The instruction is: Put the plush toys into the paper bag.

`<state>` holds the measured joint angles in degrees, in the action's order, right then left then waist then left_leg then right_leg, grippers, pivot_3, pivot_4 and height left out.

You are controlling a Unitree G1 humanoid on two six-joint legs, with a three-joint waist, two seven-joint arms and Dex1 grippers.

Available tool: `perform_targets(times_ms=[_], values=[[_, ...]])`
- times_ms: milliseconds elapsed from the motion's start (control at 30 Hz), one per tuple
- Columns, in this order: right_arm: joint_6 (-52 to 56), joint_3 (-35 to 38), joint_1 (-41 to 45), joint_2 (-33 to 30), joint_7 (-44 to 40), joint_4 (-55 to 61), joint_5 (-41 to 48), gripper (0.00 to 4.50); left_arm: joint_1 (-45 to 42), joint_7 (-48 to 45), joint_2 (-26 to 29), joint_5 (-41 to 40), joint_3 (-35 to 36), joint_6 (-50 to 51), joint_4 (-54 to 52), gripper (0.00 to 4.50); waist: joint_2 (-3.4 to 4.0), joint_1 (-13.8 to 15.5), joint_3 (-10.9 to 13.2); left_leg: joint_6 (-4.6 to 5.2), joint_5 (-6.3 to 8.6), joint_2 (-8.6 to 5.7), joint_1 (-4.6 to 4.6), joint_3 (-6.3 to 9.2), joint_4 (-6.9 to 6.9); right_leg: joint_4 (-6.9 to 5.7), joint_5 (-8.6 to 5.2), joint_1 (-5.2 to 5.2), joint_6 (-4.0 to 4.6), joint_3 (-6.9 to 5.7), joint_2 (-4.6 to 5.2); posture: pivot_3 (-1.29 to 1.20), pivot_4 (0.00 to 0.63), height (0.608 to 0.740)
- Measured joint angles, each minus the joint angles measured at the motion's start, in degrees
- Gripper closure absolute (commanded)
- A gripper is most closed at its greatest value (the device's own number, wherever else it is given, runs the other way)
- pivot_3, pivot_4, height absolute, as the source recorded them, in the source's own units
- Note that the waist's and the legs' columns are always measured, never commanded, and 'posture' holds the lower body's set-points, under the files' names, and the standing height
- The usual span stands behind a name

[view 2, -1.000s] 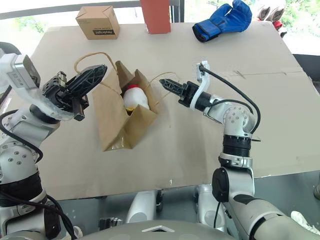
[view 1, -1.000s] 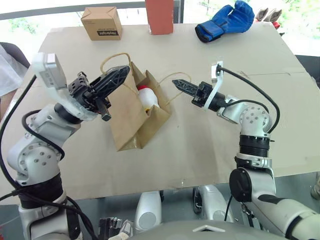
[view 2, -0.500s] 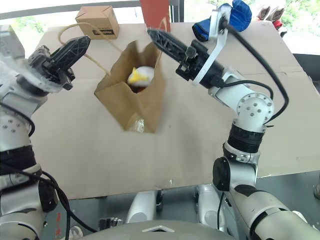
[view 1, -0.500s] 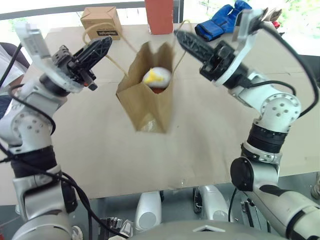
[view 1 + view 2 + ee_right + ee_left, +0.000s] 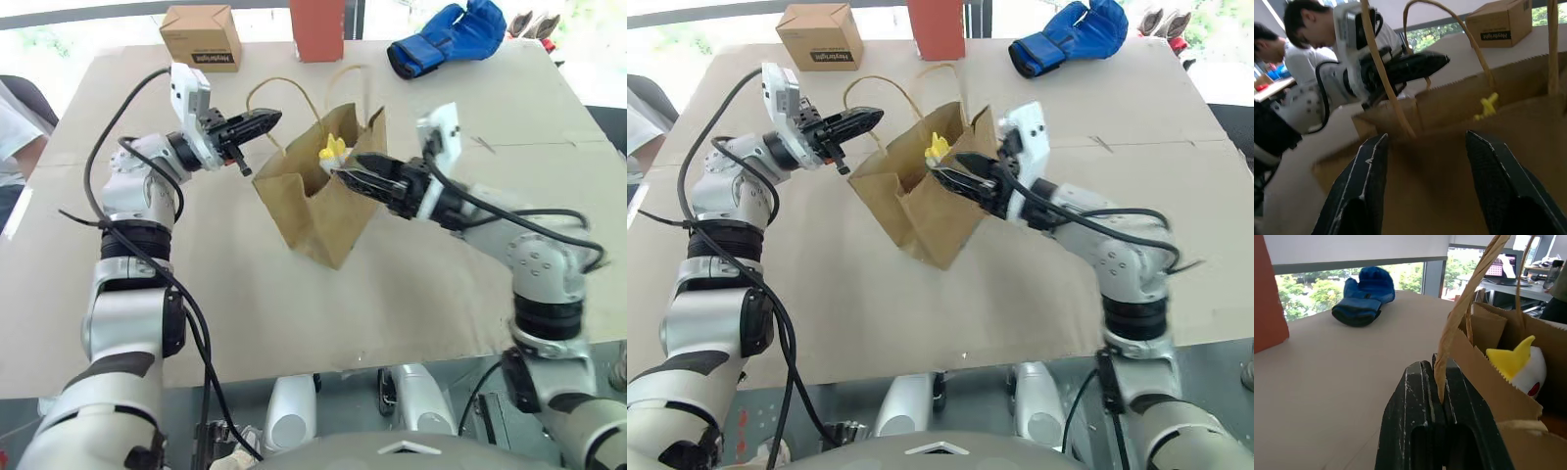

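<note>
Since a second ago the paper bag (image 5: 323,201) has been raised from lying on its side to leaning mouth-up on the desk (image 5: 460,294), and both arms have shifted with it. The left gripper (image 5: 257,123) is clamped on one twisted loop handle (image 5: 1459,318), evidently to keep the bag from slumping back. The right gripper (image 5: 955,174) has its fingers (image 5: 1364,186) parted astride the bag's near wall, gripping nothing that can be seen; the second handle (image 5: 345,93) stands free above it.

Inside the bag, just under its rim, sits the white plush toy (image 5: 1525,369) with its yellow end upward. The brown bear head cannot be made out; whether it lies deeper in the bag is not clear.

Beyond the bag, along the desk's far edge, stand a small cardboard box (image 5: 202,35), a red block (image 5: 316,27) and a blue boxing glove (image 5: 446,39), all well apart from the bag. People sit off to the side beyond the bag in the right wrist view.
</note>
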<state>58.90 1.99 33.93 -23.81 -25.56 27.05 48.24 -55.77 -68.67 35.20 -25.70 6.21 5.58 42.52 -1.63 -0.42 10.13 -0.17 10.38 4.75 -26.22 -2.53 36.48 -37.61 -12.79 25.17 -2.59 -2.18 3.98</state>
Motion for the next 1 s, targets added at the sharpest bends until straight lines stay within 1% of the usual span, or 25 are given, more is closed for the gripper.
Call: perform_targets(times_ms=[100,167,200,233,267,300,333,367,400,433,467,500,533,567,633,667,700,767,900,1000], values=[[1.4,3.9,-2.0,-6.2,-3.6,3.8,3.9,2.45,-2.5,-1.4,0.5,1.0,0.7,-2.6,2.3,4.50,0.00,-0.4,0.0,0.01,0.00,0.02,0.19,-0.03,-0.08,-0.07,-0.02,-0.05,0.00,0.02,-0.03,0.00,0.150,0.714],[2.3,4.0,-3.4,-10.3,-5.7,5.5,5.4,2.45,-3.6,-2.3,0.6,1.3,1.1,-3.0,4.3,4.50,0.00,-0.5,0.0,0.01,0.00,0.06,0.26,-0.01,-0.09,-0.11,-0.05,-0.07,-0.04,0.02,-0.07,0.00,0.150,0.714],[2.1,3.2,-4.1,-12.0,-6.3,5.8,4.5,2.68,-3.6,-4.2,0.7,0.9,1.5,-1.9,4.4,3.76,0.00,-0.5,0.0,0.01,0.00,0.06,0.27,-0.02,-0.09,-0.11,-0.09,-0.06,-0.10,0.03,-0.07,0.00,0.150,0.714],[1.9,2.5,-4.5,-12.4,-6.4,5.5,3.3,2.96,-3.6,-5.7,0.7,0.6,1.8,-0.9,4.3,3.46,0.00,-0.5,0.0,0.01,0.00,0.07,0.27,-0.01,-0.08,-0.11,-0.10,-0.06,-0.11,0.03,-0.08,0.00,0.150,0.714],[0.9,0.9,-4.6,-12.5,-6.3,5.2,1.3,3.27,-3.4,-7.2,1.0,0.2,1.8,0.6,3.7,3.02,0.00,-0.6,0.0,0.01,0.00,0.07,0.27,-0.03,-0.06,-0.11,-0.10,-0.06,-0.11,0.06,-0.08,0.00,0.150,0.714],[-0.8,-3.1,-4.9,-12.4,-6.4,4.4,-1.9,3.77,-2.3,-9.4,1.9,-0.5,1.8,3.3,1.5,2.52,0.00,-0.7,0.0,0.01,0.00,0.07,0.27,-0.04,-0.06,-0.12,-0.09,-0.05,-0.10,0.08,-0.08,0.00,0.150,0.714],[-1.5,-4.9,-5.1,-12.1,-6.5,3.9,-3.3,4.25,-1.7,-10.1,2.4,-0.7,1.8,4.7,0.5,2.05,0.00,-0.6,0.0,0.01,0.00,0.07,0.26,-0.05,-0.05,-0.13,-0.08,-0.05,-0.08,0.09,-0.08,0.00,0.150,0.714],[-2.8,-7.3,-5.1,-11.2,-6.5,3.2,-5.4,4.50,-0.3,-10.8,3.9,-1.2,1.8,7.6,-1.5,1.65,0.00,-0.7,0.0,0.01,0.00,0.07,0.25,-0.05,-0.05,-0.13,-0.06,-0.04,-0.04,0.11,-0.08,0.00,0.150,0.714],[-3.3,-8.0,-5.2,-10.8,-6.5,3.0,-6.1,4.50,0.3,-11.2,4.5,-1.5,1.8,8.6,-2.2,1.32,0.00,-0.7,0.0,0.01,0.00,0.07,0.25,-0.05,-0.05,-0.12,-0.05,-0.04,-0.04,0.11,-0.08,0.00,0.150,0.714],[-5.4,-10.8,-4.9,-9.5,-6.6,2.0,-8.6,4.50,3.2,-12.5,7.0,-2.4,2.0,13.0,-5.7,0.80,0.00,-1.0,0.0,0.01,0.00,0.07,0.25,-0.07,-0.06,-0.13,-0.05,-0.03,-0.03,0.14,-0.09,0.00,0.150,0.714],[-6.1,-12.2,-4.8,-9.2,-6.8,1.4,-9.9,4.50,4.5,-13.2,8.2,-2.9,2.2,15.0,-7.0,0.37,0.01,-0.9,0.0,0.01,0.00,0.07,0.24,-0.06,-0.06,-0.15,-0.04,-0.03,-0.02,0.14,-0.09,0.00,0.150,0.714],[-7.0,-13.4,-4.7,-9.0,-7.0,0.8,-11.1,4.50,6.1,-13.7,9.6,-3.4,2.3,17.1,-8.6,0.06,0.00,-0.8,0.0,0.01,0.00,0.07,0.23,-0.06,-0.06,-0.14,-0.04,-0.02,-0.03,0.14,-0.09,0.00,0.150,0.714],[-8.5,-15.3,-4.3,-7.9,-7.6,-0.2,-13.0,4.50,10.1,-14.1,12.8,-4.7,3.1,21.5,-13.1,0.06,0.00,-0.8,0.0,0.01,0.00,0.07,0.23,-0.08,-0.05,-0.12,-0.05,-0.02,-0.04,0.14,-0.08,0.00,0.150,0.714],[-9.0,-15.7,-4.3,-7.5,-7.8,-0.5,-13.4,4.50,11.2,-14.4,13.6,-5.2,3.4,22.9,-14.1,0.06,0.00,-0.8,0.0,0.01,0.00,0.08,0.23,-0.08,-0.05,-0.11,-0.05,-0.03,-0.04,0.14,-0.08,0.00,0.150,0.714],[-11.3,-17.9,-3.4,-5.3,-9.0,-1.8,-15.4,4.50,21.9,-14.3,18.0,-9.1,7.2,30.1,-24.9,0.06,0.02,-1.3,0.0,0.00,0.00,0.10,0.25,-0.12,-0.07,-0.10,-0.05,-0.04,-0.03,0.18,-0.05,0.00,0.150,0.714],[-11.9,-18.1,-3.3,-5.0,-9.3,-2.2,-15.8,4.50,24.2,-14.0,18.2,-10.1,7.8,31.6,-27.1,0.06,0.02,-1.3,0.0,0.00,0.00,0.10,0.27,-0.12,-0.06,-0.12,-0.06,-0.04,-0.04,0.17,-0.03,0.00,0.150,0.714],[-12.6,-18.9,-2.8,-4.4,-10.0,-3.2,-16.6,4.50,28.4,-12.3,17.6,-11.8,9.3,33.7,-31.7,0.06,0.02,-0.8,0.0,0.00,0.00,0.10,0.25,-0.08,-0.04,-0.12,-0.08,-0.04,-0.05,0.11,-0.03,0.00,0.150,0.714],[-13.3,-19.4,-2.3,-2.9,-10.7,-3.8,-17.1,4.50,32.2,-9.3,15.7,-12.7,9.7,34.5,-36.1,0.06,0.01,0.1,0.0,-0.01,-0.01,0.10,0.25,-0.02,0.06,-0.17,-0.22,-0.08,0.08,0.03,-0.02,0.00,0.150,0.714],[-14.8,-20.2,-0.9,-0.7,-11.9,-5.4,-18.8,4.50,35.2,-4.7,10.6,-14.4,8.8,35.4,-43.0,0.06,-0.01,1.0,0.0,-0.02,-0.01,0.10,0.25,-0.04,0.34,-0.19,-0.24,-0.19,0.08,0.04,-0.02,0.00,0.150,0.714],[-16.4,-21.4,0.2,2.0,-12.1,-8.6,-21.0,4.50,35.0,-0.2,6.6,-14.8,7.8,35.1,-46.1,0.06,0.00,1.2,0.0,-0.02,-0.01,0.10,0.35,-0.04,0.37,-0.19,-0.22,-0.33,0.11,0.04,-0.02,0.00,0.150,0.714]])
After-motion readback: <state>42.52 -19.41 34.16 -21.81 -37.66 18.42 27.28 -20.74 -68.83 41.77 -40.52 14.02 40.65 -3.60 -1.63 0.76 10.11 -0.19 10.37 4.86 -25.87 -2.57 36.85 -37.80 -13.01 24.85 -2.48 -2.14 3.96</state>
